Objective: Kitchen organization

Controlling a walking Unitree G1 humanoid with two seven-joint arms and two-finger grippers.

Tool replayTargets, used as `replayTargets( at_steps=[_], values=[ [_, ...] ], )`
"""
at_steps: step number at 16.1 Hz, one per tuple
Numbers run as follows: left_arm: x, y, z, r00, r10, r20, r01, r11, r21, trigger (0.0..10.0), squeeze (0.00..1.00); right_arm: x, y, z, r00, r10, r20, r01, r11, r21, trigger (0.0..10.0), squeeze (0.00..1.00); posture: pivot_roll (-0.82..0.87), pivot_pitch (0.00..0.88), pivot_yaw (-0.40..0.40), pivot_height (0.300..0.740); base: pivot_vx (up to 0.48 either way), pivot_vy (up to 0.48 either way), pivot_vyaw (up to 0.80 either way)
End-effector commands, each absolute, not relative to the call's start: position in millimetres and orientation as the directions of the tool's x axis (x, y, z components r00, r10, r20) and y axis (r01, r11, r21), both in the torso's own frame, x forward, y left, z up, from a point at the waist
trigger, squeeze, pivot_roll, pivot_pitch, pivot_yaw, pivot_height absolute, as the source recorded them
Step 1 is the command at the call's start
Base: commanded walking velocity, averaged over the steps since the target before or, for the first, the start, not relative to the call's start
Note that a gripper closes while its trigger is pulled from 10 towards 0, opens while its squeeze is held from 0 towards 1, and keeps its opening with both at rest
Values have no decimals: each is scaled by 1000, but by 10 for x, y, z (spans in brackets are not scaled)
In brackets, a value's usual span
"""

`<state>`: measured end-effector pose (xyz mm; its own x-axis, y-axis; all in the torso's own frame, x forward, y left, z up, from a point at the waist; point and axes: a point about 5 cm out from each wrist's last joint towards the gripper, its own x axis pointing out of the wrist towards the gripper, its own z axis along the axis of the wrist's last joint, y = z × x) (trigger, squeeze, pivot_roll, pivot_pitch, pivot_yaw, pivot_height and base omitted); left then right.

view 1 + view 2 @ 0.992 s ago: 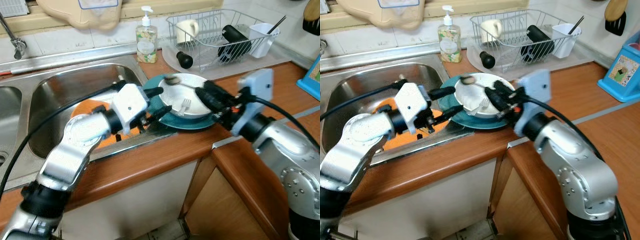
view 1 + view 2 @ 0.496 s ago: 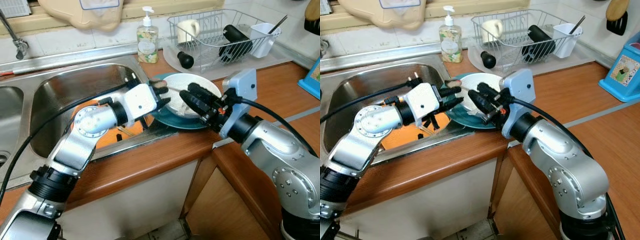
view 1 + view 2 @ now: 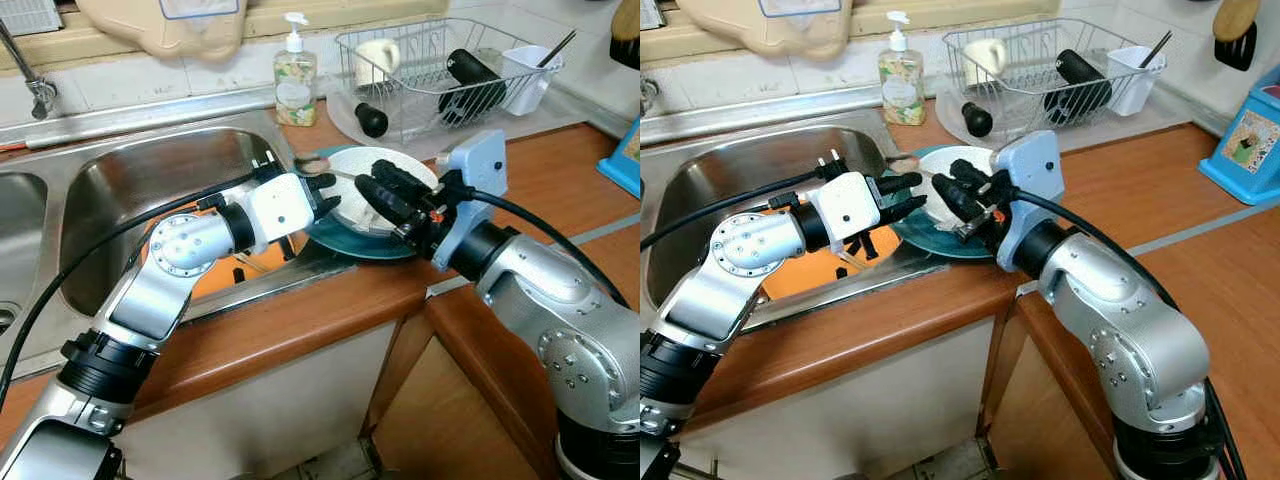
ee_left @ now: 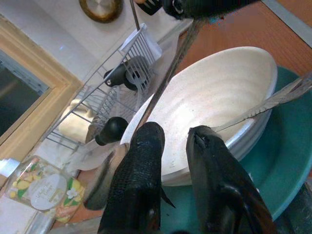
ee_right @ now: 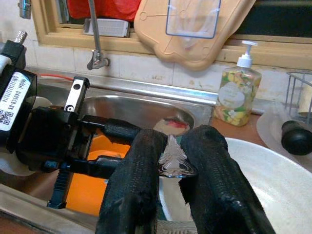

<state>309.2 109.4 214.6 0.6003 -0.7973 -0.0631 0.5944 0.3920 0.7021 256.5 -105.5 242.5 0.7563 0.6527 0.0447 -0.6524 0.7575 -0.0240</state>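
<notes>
A white bowl sits on a teal plate at the counter edge beside the sink. My right gripper hangs over the bowl, shut on the handle of a metal spoon whose patterned end shows between its fingers. From the sink side my left gripper reaches the bowl's near rim, its fingers a little apart with nothing clamped. The dark-tipped spoon is held across the bowl's rim just beyond the left gripper.
A steel sink holds an orange dish. Behind stand a soap bottle, a faucet and a wire dish rack with a mug, a black bottle and a white cup. A blue box stands far right.
My left gripper turned a little by the bowl's rim. The right gripper slid left over the bowl and kept hold of the spoon.
</notes>
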Motion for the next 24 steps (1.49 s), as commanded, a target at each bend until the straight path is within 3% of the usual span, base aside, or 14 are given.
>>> replayTargets(
  at_steps=[1, 11, 21, 22, 23, 24],
  values=[
    [3108, 1093, 2189, 595, -801, -67, 583, 373, 721, 10000, 0, 2569, -1039, 2432, 755, 655, 38, -655, 756, -20, 0, 0, -149, 0, 46, 740, 0, 0, 0],
    [3076, 1138, 2208, 581, -811, -61, 578, 359, 733, 10000, 0, 2638, -1108, 2334, 813, 582, -8, -582, 813, 7, 0, 0, -141, 0, 45, 740, 0, 0, 0],
    [3164, 1133, 2171, 614, -784, -97, 539, 326, 776, 10000, 0, 2513, -973, 2348, 722, 692, 1, -691, 721, 54, 0, 0, -147, 0, 48, 740, 0, 0, 0],
    [3178, 1141, 2172, 619, -779, -99, 539, 330, 775, 4118, 0, 2516, -973, 2363, 722, 692, 7, -691, 720, 56, 0, 0, -146, 0, 48, 740, 0, 0, 0],
    [3185, 1145, 2175, 620, -778, -99, 537, 329, 777, 1647, 0, 2519, -976, 2374, 722, 691, 14, -691, 721, 59, 0, 0, -146, 0, 48, 740, 0, 0, 0],
    [3188, 1154, 2170, 622, -776, -106, 534, 321, 782, 0, 0, 2520, -974, 2388, 721, 692, 25, -692, 718, 70, 0, 0, -145, 0, 47, 740, 0, 0, 0]
  ],
)
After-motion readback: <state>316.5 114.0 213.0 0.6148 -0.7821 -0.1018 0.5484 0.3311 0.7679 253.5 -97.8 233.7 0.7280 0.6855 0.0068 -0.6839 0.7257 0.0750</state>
